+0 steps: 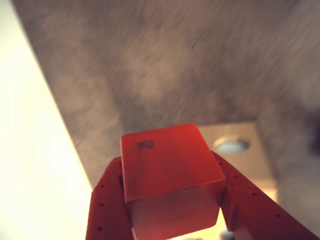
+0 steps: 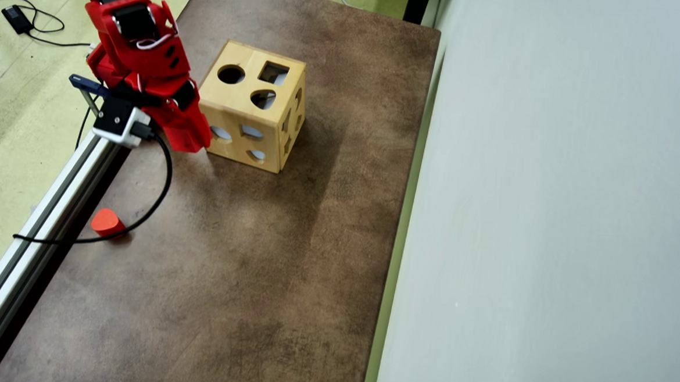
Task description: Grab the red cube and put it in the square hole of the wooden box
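Brown table [image 2: 266, 268]: wooden box [image 2: 244, 133], orange-red block [image 2: 105, 222].

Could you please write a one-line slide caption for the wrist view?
Red cube gripped in the tool above the brown table, with the wooden box just behind.

Wrist view: warm cast, background motion-blurred, left edge overexposed. Overhead view: even, sharp; the wooden box [image 2: 251, 108] casts a soft shadow rightward, possibly from left lighting.
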Available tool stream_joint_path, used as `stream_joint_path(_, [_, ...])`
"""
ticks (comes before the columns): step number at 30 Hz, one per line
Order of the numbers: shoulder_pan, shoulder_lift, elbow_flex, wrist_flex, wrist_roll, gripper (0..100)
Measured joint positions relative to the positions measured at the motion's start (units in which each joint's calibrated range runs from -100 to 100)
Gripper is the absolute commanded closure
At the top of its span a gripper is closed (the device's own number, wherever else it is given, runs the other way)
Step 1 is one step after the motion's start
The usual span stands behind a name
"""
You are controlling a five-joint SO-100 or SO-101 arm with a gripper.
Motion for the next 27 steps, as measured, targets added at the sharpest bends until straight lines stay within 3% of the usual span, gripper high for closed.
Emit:
stream_joint_path(16, [-30.1, -3.0, 5.8, 0.3, -17.9, 98])
stream_joint_path(27, [-32.3, -0.6, 12.3, 0.3, -19.9, 98])
